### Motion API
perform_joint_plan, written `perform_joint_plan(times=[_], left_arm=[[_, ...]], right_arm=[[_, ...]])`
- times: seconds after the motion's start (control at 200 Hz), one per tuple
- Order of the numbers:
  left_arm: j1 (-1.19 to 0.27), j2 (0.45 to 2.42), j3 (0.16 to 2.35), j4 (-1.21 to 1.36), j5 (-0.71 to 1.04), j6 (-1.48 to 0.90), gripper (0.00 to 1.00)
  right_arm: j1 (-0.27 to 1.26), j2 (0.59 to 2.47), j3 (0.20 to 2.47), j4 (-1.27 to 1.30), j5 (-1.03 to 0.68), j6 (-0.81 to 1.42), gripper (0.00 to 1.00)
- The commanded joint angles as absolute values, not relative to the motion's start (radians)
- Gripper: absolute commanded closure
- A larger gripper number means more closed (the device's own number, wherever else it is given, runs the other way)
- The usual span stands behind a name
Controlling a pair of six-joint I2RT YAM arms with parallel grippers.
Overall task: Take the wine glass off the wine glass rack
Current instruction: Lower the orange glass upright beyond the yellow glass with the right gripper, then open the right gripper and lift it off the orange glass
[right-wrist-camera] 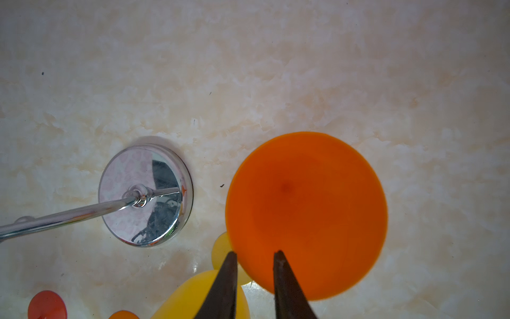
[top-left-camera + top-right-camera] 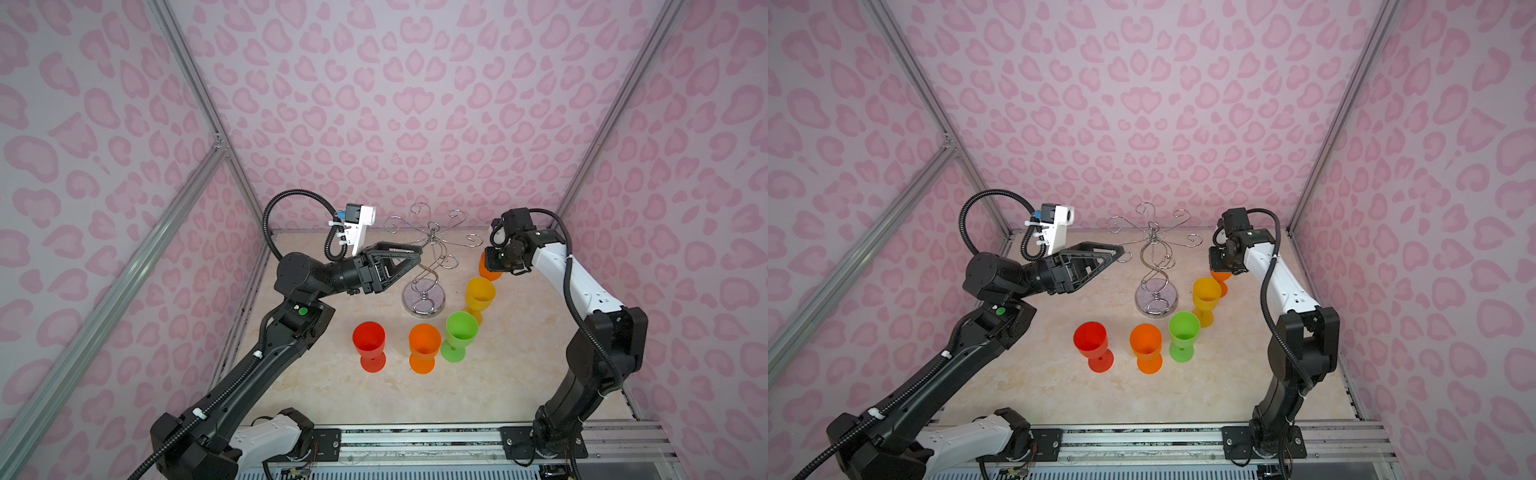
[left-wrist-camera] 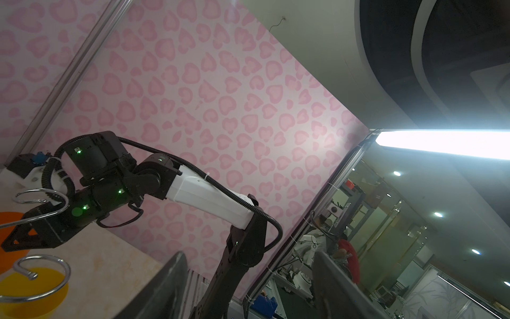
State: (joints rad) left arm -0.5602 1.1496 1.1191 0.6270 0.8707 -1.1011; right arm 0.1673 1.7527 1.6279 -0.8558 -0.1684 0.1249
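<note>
1. In both top views, the shiny silver wire wine glass rack (image 2: 424,298) with curly arms stands in the middle of the pale, stone-look table (image 2: 519,365). I see no glass hanging on its arms.
2. Four cups stand upright in a bent row below the rack. They are a red plastic glass (image 2: 368,340), an orange plastic glass (image 2: 424,344), a green plastic glass (image 2: 461,330) and a yellow plastic glass (image 2: 480,294).
3. A fifth one, the orange plastic wine glass (image 2: 487,273) at the back, stands to the right of the rack. The right gripper (image 2: 496,266) points down onto it. The left gripper (image 2: 415,253) hangs just left of the rack's stem and holds nothing.
4. In the left wrist view, the left gripper's two dark fingers (image 3: 165,284) at the bottom edge are spread wide. Nothing is between them.
5. In the right wrist view, the back orange glass fills the right middle and seems to stand on the table. At the bottom edge, the right gripper's two pointed tips are a little apart, one on each side of the rim. As far as I can tell, they are not pinching it.
6. I think this is the letting-go step, because the glass is off the rack.
7. Next, I think the right gripper should spread wider and go straight up. That way it won't tip this glass or bump the yellow plastic glass beside it.
</note>
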Motion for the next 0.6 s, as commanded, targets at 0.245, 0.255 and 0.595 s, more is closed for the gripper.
perform_joint_plan(times=[0.245,0.255,0.595], left_arm=[[-0.535,1.097,1.107,0.501,0.838,-0.979,0.26],[-0.531,1.094,1.106,0.493,0.835,-0.976,0.26],[-0.364,0.914,1.154,-0.104,0.580,-0.583,0.26]], right_arm=[[0.129,1.607,1.575,-0.762,-0.206,0.165,0.73],[0.127,1.597,1.572,-0.759,-0.206,0.166,0.73],[0.000,1.125,1.213,-0.442,-0.198,0.205,0.67]])
